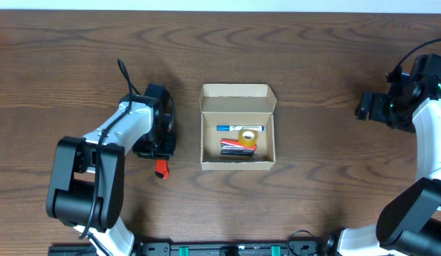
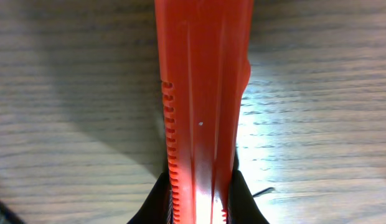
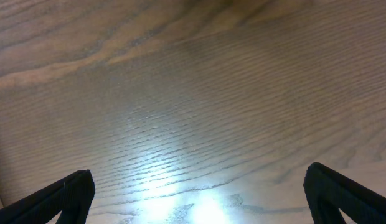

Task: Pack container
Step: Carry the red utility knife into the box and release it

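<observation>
**Overhead view: open box mid-desk, left arm holding a red tool**

The container (image 1: 237, 166) sits at the middle of the dark wood-grain desk (image 1: 327, 57), between the two arms and touching neither. It is a small tan cardboard box with plain sides. Its hinged flap lid (image 1: 237, 98) is open and stands along the far edge. Inside lie a blue pen (image 1: 231, 129), a yellowish roll of tape (image 1: 247, 134), a red item (image 1: 237, 144) and something dark (image 1: 238, 152) along the near wall. What those last two are is too small to tell.

The left end effector (image 1: 161, 158) is low over the desk, just beside the box's left wall. Its left wrist camera shows the black fingers (image 2: 157, 202) clamped on a long orange-red tool (image 2: 202, 93) with a ridged edge. From above, only a red tip (image 1: 161, 169) shows below the wrist.

The right end effector (image 1: 366, 107) hangs well apart, near the desk's right edge. In its wrist view the jaws are spread wide, with bare wood between the fingertips (image 3: 71, 190).
</observation>
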Robot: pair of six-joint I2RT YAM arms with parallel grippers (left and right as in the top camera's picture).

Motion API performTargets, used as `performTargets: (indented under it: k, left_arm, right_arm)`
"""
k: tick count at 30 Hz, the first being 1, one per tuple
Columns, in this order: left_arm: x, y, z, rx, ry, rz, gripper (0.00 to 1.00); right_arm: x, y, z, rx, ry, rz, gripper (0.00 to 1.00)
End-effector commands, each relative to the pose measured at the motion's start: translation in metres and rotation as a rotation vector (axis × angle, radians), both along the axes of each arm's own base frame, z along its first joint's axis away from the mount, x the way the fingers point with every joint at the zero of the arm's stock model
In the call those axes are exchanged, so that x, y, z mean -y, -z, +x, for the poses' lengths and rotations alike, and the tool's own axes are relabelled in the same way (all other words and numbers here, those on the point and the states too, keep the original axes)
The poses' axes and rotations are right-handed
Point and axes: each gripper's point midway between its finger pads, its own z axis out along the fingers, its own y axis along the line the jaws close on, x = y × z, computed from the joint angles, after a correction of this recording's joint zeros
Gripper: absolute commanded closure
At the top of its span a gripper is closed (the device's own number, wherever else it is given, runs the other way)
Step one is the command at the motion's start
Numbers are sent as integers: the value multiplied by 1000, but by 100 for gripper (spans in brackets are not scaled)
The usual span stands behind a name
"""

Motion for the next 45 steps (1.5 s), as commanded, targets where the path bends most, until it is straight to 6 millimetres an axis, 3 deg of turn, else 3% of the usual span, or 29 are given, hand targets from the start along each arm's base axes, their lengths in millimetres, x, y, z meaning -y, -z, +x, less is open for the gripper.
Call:
performTargets:
  k: [1,4,8,11,15,22,26,36,45]
  left_arm:
    - [19,-32,25,113,3,-100,94]
    - [30,-87,58,304,11,-166,94]
    - [42,-154,85,522,72,-234,94]
    - [61,-189,85,625,226,-289,94]
    - [99,-209,64,689,532,-359,94]
    - [167,-194,2,651,1165,-398,94]
    - [188,-184,-13,653,1414,-355,94]
    - [201,-152,3,618,1458,-300,94]
    - [187,-82,24,433,1378,-295,94]
  right_arm:
    - [-1,-3,-1,11,14,9,1]
    - [-1,-3,-1,11,15,9,1]
    - [-1,-3,-1,13,14,8,1]
    - [0,-3,0,15,15,7,1]
    - [0,-3,0,17,15,7,1]
    - [-1,-3,1,18,14,9,1]
    - [-3,-4,1,22,10,21,1]
    - [-3,-4,2,25,9,23,1]
    - [-4,-4,2,25,8,27,1]
